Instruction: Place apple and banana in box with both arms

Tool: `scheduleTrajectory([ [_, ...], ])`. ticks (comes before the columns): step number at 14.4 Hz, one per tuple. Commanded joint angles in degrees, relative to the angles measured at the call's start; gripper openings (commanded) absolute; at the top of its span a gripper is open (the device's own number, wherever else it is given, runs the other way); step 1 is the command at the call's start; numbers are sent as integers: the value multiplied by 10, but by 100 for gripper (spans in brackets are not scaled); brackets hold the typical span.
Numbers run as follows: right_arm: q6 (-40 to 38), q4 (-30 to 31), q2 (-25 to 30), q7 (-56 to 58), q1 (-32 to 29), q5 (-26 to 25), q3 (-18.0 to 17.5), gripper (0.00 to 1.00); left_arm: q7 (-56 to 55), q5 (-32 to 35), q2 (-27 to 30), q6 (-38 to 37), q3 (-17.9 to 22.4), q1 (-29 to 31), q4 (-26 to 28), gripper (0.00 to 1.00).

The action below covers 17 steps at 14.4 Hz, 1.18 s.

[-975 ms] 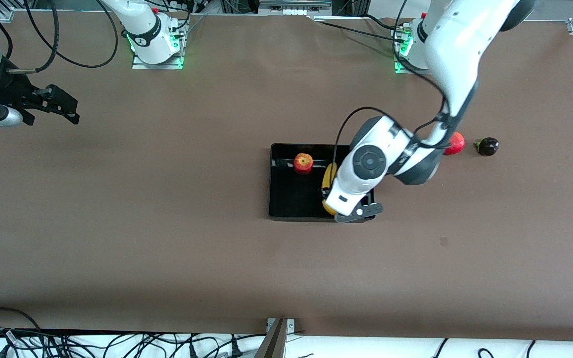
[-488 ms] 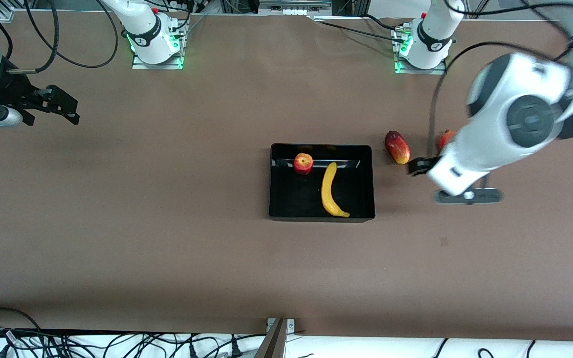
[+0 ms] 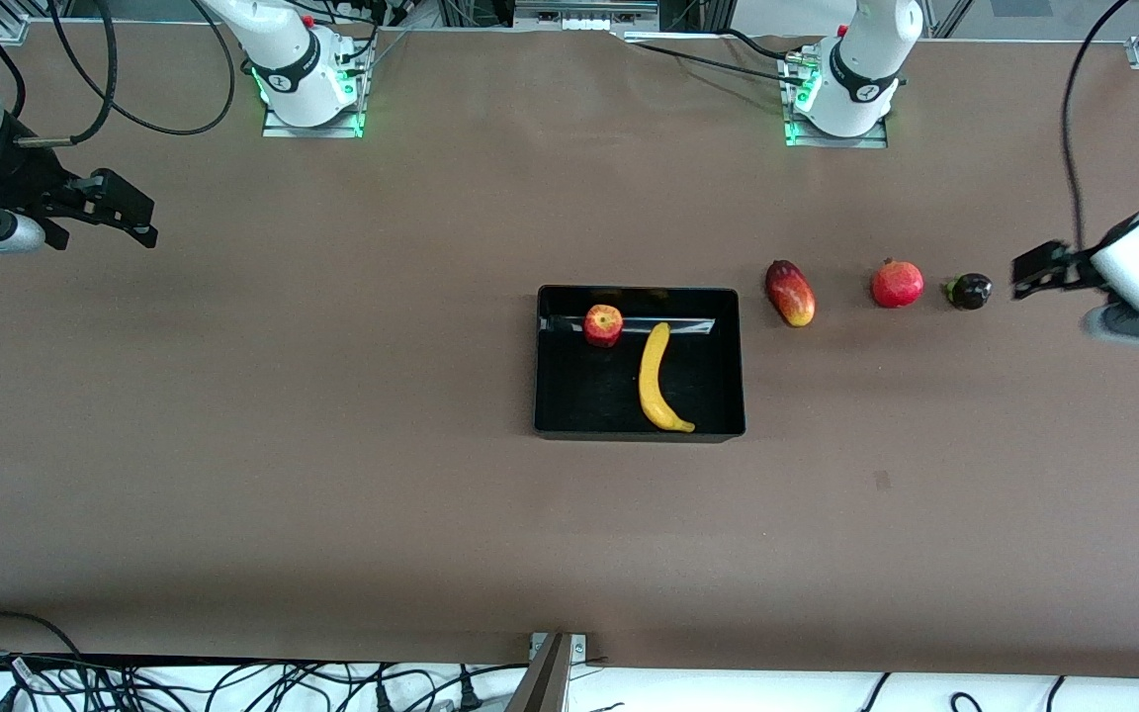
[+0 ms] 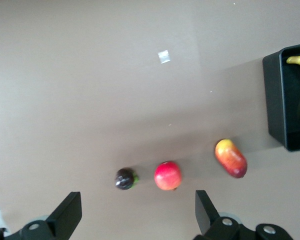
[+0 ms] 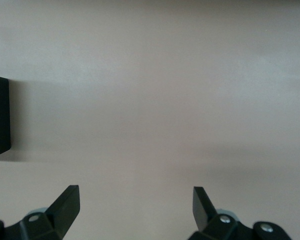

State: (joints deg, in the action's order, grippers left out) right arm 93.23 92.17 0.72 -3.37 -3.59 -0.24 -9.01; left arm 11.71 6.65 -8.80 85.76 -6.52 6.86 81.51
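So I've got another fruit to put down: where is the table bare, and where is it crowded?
Bare: the table between the box and the right gripper, and the strip nearer the camera. Crowded: the row beside the box toward the left gripper: elongated fruit, red fruit, dark fruit.

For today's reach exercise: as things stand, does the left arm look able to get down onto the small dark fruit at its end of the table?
Probably yes. The left gripper hangs open, holding nothing, beside the small dark fruit, which lies apart from the round red fruit with bare table around it.
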Motion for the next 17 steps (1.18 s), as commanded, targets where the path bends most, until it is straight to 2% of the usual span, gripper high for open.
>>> scheduleTrajectory([
  [1,-2,-9,-3,3,-1,-7,-3,100,41,-31,59,-22,117,-85,27,100],
  [10,-2,-9,-3,3,-1,-7,-3,100,48,-35,94,-24,125,-120,26,100],
  [13,-2,-9,-3,3,-1,-7,-3,100,48,-66,92,-8,125,-120,39,100],
  [17,-2,-9,-3,3,-1,-7,-3,100,-10,-78,95,-7,114,-130,37,100],
])
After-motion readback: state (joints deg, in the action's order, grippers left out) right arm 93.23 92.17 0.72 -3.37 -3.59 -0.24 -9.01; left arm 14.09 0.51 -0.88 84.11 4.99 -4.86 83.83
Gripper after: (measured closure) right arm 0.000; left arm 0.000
